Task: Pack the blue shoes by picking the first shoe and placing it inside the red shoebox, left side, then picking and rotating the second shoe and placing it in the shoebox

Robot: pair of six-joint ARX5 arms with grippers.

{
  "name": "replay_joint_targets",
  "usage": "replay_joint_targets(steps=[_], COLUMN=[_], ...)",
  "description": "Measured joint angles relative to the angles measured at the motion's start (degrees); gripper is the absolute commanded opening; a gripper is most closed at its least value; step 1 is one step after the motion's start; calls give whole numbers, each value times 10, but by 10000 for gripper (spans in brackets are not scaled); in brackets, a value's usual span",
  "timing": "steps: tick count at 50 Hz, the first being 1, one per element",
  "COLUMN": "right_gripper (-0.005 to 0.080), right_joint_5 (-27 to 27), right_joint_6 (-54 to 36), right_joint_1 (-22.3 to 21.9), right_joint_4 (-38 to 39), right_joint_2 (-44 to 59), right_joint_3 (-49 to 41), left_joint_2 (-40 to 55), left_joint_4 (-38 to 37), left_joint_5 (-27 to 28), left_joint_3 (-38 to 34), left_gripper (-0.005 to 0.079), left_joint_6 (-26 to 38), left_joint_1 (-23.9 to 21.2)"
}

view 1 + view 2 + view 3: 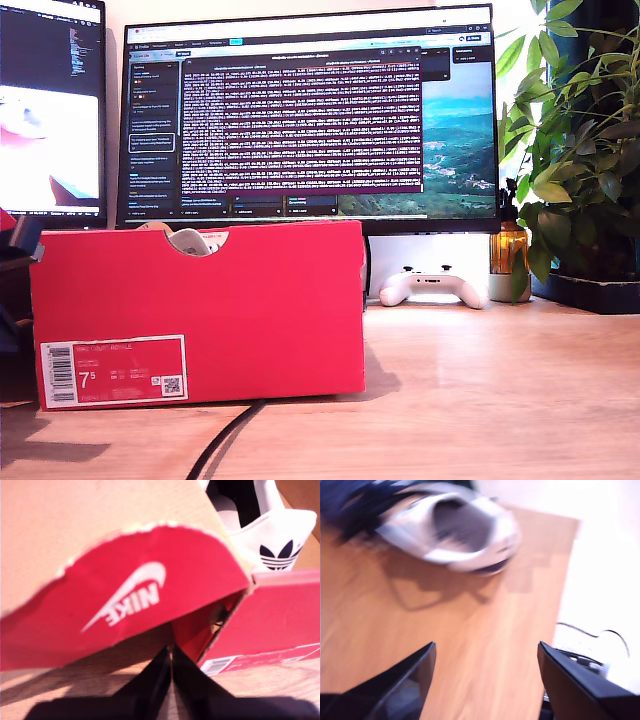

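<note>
The exterior view shows the red shoebox [200,310] standing on the wooden tabletop [480,400] at that view's left, its long side facing the camera and its long axis running across the view. A half-round notch is cut in its top edge, and a white-framed label [113,371] with a barcode and "7.5" is seen low on the face. Through the notch a white part of a shoe [188,240] is visible inside the box. In the first wrist view my first gripper [171,680] is seen with its fingers pressed together, nothing between them, just below a raised red flap [125,605] bearing a white logo; beyond it the white heel of the shoe in the box stands above the box edge. In the second wrist view my second gripper [485,675] is shown with fingers spread wide above bare tabletop, while a second shoe [450,530], blurred, navy and white, lies on its side well beyond them, its opening turned toward the camera.
</note>
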Motion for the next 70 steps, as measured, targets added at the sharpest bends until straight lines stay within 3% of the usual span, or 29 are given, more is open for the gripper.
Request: replay_joint_targets(steps=[21,29,63,70], right_gripper=[588,588,586,516], right_joint_5=[12,14,0,-2], right_joint_6=[14,-21,-71,-81], right_joint_1=[-123,-154,-196,-203], right_joint_4=[4,57,147,154], right_joint_2=[0,0,141,169], right_joint_3=[-37,-37,-37,-37], left_joint_2=[0,0,0,0], left_joint_4=[0,0,0,0], left_joint_5=[0,0,0,0], left_joint_3=[0,0,0,0], left_gripper=[-20,-20,-20,-20], left_joint_6=[0,0,0,0], left_joint_1=[0,0,0,0])
